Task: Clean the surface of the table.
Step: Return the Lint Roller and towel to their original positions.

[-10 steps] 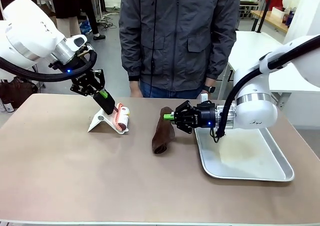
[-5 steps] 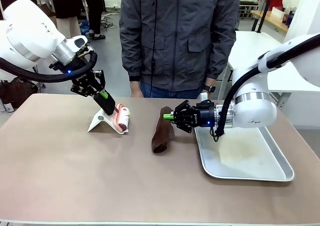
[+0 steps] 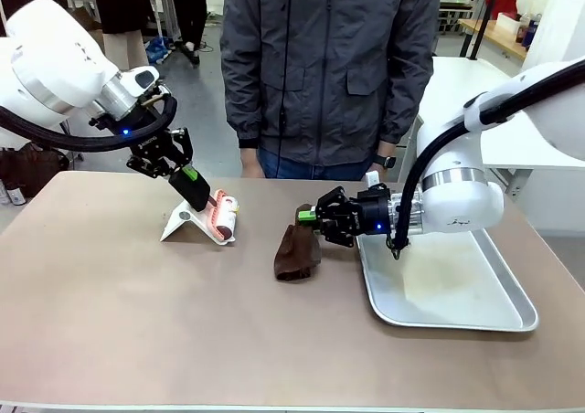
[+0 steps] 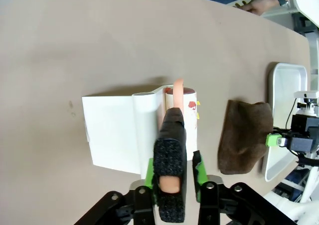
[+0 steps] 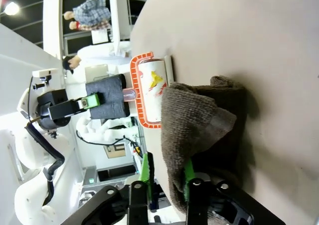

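Surface, taupe, spans the whole front view; cloth-release step judged in hand. Right claw is opening at the upper edge of a brown cloth whose bunched lower part rests on the surface, just at 9 o'clock of the metal tray; left claw is clamped on the handle of a lint roller in its white stand. Next move probably calls for leaving the cloth on the surface and drawing the right claw away.
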Available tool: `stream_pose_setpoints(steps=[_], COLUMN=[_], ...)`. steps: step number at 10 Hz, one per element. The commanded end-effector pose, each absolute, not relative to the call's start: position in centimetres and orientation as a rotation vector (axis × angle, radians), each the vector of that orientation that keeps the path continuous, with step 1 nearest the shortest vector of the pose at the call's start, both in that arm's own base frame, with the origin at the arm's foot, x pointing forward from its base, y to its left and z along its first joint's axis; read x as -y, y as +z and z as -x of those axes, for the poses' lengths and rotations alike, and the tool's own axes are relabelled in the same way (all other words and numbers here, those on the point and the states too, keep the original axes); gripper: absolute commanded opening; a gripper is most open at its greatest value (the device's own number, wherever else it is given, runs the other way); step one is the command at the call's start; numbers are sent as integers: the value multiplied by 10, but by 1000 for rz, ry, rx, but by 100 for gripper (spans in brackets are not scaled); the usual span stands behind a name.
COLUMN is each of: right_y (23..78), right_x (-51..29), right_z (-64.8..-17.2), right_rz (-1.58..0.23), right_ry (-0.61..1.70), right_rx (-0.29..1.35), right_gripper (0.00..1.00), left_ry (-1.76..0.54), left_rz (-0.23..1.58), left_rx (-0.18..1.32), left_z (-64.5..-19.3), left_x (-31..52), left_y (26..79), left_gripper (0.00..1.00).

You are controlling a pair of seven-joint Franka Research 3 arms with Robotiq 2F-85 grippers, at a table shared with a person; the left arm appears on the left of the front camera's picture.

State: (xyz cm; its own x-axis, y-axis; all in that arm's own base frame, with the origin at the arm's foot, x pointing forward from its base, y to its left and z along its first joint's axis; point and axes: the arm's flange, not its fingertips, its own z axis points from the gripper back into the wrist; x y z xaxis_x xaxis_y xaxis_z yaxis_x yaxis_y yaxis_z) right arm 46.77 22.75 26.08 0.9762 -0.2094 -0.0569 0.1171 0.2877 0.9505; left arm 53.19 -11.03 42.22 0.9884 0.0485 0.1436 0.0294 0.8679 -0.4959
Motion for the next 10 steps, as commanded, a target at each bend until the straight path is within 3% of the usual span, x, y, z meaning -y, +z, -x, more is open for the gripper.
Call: stream_pose_setpoints(steps=[1,2,3,10], right_y=[265,269,276,349], right_x=[-237,-238,-242,-278], right_z=[-471,-469,-469,-457], right_rz=[-1212,-1183,-1129,-604], right_ry=[-193,-173,-149,-39], right_rx=[93,90,92,197], right_gripper=[67,100,100,100], left_ry=[27,26,27,55], left_rz=[505,505,507,464], left_rx=[170,177,184,265], left_z=[-528,-527,-527,-497], left_x=[108,107,106,62], left_y=[420,422,424,448], left_gripper=[100,85,100,100])
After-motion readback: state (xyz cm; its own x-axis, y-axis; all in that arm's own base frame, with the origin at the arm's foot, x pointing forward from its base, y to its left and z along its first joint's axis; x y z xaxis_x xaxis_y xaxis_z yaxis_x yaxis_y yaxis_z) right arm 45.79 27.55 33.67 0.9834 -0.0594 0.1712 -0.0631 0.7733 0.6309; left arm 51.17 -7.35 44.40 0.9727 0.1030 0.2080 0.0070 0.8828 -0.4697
